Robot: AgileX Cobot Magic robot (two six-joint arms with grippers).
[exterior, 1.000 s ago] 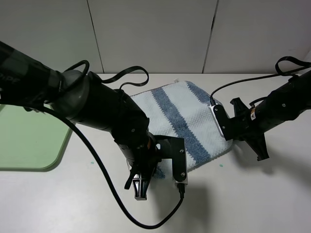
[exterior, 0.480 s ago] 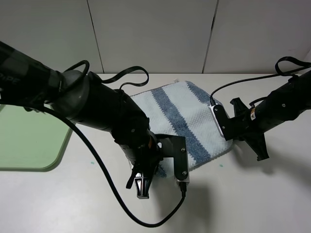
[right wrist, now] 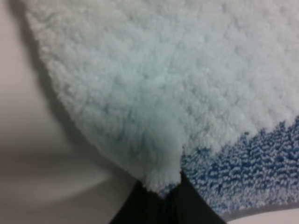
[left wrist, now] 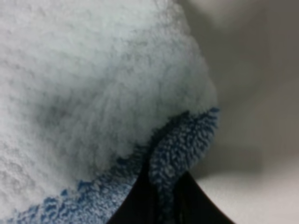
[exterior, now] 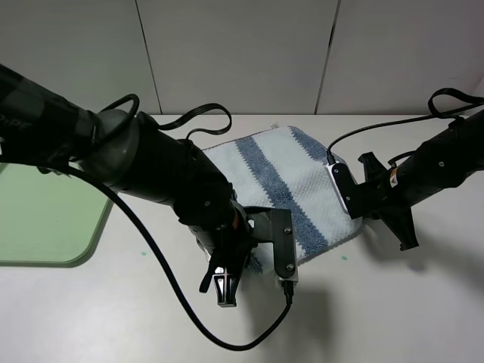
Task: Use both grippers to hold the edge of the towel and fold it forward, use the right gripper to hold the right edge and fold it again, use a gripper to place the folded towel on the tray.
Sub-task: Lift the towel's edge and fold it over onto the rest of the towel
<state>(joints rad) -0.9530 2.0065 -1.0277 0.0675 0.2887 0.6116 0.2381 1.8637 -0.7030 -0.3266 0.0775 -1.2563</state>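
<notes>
towel (exterior: 291,181) on table (exterior: 393,302); left gripper (exterior: 253,263) at near corner, right gripper (exterior: 339,181) at right edge

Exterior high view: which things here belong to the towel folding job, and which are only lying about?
Belong to the job:
- towel, pinched by the left end effector and the right end effector

Only lying about:
- green tray, at the left of the view
- small green specks on the table
</notes>
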